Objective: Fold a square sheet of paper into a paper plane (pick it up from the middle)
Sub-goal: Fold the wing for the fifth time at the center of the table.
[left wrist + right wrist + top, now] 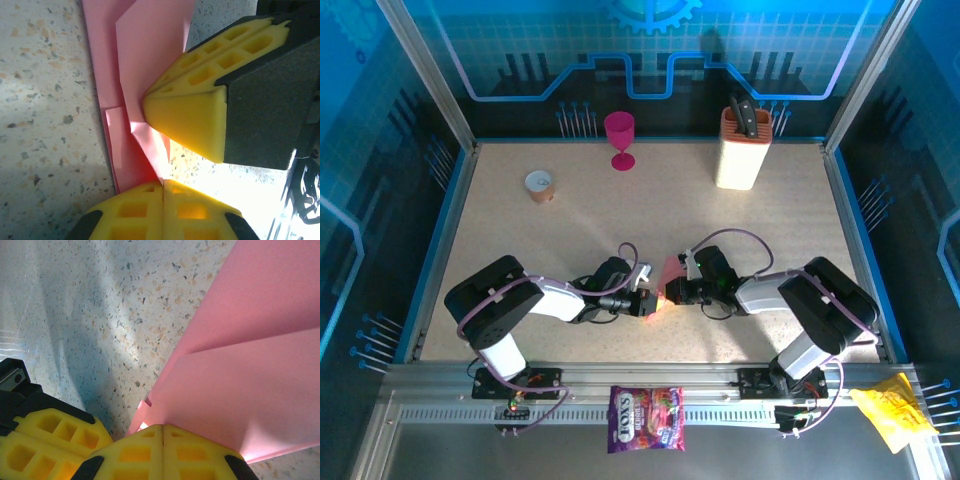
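A robot lab cell: aluminium framing and blue circuit-print panels are enclosing a speckled surface.

Pair white shells with black joints on left arm and right arm. Trail looping purple cables. End in left tool and right tool, with yellow square-pocketed fingers on black housings.

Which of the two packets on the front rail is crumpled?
The yellow wrapper at the right end of the rail is crumpled; the purple candy bag, midway along it, lies flat with its print facing up.
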Robot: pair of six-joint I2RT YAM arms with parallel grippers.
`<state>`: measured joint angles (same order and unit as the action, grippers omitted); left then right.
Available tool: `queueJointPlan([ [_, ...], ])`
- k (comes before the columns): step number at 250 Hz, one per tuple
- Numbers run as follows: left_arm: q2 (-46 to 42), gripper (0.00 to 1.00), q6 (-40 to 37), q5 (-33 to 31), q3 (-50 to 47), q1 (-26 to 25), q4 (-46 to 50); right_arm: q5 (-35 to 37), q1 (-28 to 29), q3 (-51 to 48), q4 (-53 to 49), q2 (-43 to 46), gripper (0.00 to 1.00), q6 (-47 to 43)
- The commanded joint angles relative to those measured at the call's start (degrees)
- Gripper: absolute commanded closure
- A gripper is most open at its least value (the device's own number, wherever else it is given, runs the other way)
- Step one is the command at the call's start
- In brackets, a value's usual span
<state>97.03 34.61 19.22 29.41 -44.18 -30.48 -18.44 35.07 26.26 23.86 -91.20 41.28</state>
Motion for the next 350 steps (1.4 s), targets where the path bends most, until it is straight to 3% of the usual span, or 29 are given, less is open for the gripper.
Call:
queueJointPlan([
  [1, 1.1, 1.00, -0.9, -2.7, -2.5, 1.6, 6.9, 4.0, -1.8, 1.8, -2.6, -2.0, 0.98, -1.9],
  [89, 1.1, 1.00, -0.9, -2.9, -2.5, 1.5, 6.5, 4.7, -2.9, 5.2, -8.1, -3.4, 1.00, -2.7],
  [124, 0.8, 1.00, -0.8, -2.5, -2.4, 1.6, 6.5, 4.2, -2.8, 7.4, -15.0, -4.8, 1.00, -3.0],
  [191, -3.8, 1.00, -0.1, -3.5, -1.7, 1.6, 8.6, 6.1, -2.1, 8.0, -21.4, -7.2, 1.00, -2.5],
  [256, -14.0, 0.79, -0.7, -6.0, -1.5, 2.7, 14.2, 6.3, -2.0, 7.0, -20.9, -8.8, 1.00, -1.7],
  [278, -17.0, 0.78, -2.4, -6.3, 0.1, 2.8, 18.3, 6.3, -1.8, 7.1, -20.8, -8.9, 1.00, -1.7],
  [305, -18.4, 0.79, -4.0, -4.4, 2.1, 2.8, 20.9, 6.2, -1.8, 7.1, -20.9, -9.4, 1.00, -1.8],
  [333, -16.6, 1.00, -5.5, -1.7, 4.6, 2.7, 21.9, 6.3, -1.7, 6.9, -20.8, -9.7, 1.00, -1.8],
  [350, -14.5, 1.00, -6.0, -0.6, 5.9, 2.5, 21.9, 6.2, -1.7, 6.8, -20.7, -9.8, 1.00, -1.7],
])
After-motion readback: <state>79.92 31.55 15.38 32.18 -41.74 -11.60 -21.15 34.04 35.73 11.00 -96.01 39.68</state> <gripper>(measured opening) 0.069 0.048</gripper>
